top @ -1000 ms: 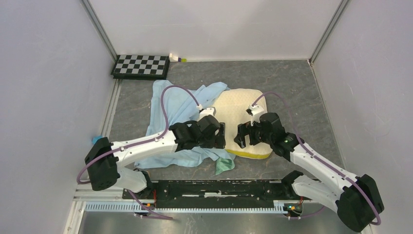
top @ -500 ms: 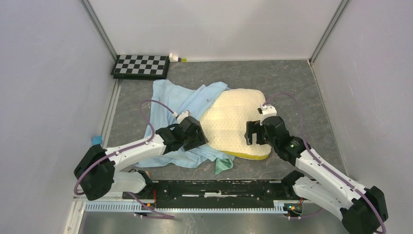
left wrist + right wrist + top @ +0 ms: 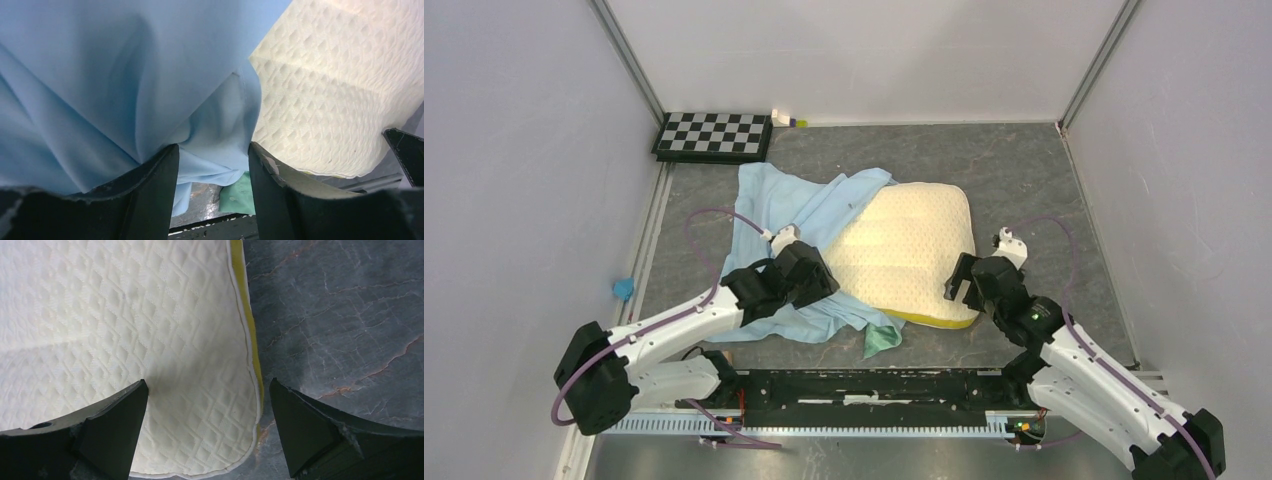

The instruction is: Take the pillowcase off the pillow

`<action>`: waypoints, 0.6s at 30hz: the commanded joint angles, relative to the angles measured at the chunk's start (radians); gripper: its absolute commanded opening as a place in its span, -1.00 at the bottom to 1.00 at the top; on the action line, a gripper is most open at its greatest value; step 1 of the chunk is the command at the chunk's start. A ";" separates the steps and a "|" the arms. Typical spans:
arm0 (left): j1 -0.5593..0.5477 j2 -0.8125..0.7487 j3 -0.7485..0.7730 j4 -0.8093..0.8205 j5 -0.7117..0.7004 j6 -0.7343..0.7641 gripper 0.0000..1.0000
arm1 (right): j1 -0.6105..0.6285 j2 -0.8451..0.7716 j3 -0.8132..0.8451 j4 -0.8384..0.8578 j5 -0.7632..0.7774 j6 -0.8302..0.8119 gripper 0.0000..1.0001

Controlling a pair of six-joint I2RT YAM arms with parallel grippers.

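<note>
Since the pillowcase [image 3: 776,205] overlaps only the left edge of the pillow [image 3: 909,245], removal seems nearly done. The open left pincer [image 3: 210,150] should pinch it and drag left. The right pincer [image 3: 207,382] gapes.

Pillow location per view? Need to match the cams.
Top external: pillow at centre, right of the pillowcase.
Left wrist: upper right.
Right wrist: fills the left half.
Shared landmark: mustard side band, near edge in top external, right edge in right wrist.
</note>
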 commanded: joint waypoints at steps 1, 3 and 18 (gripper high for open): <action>0.006 -0.036 -0.004 -0.069 -0.105 -0.047 0.21 | -0.002 0.020 -0.043 0.012 0.004 0.063 0.96; 0.006 -0.043 -0.013 -0.062 -0.121 -0.058 0.40 | -0.002 0.043 -0.089 0.080 -0.098 0.071 0.96; 0.006 -0.075 -0.013 -0.153 -0.259 -0.121 -0.13 | -0.002 -0.013 -0.134 0.166 -0.100 0.134 -0.99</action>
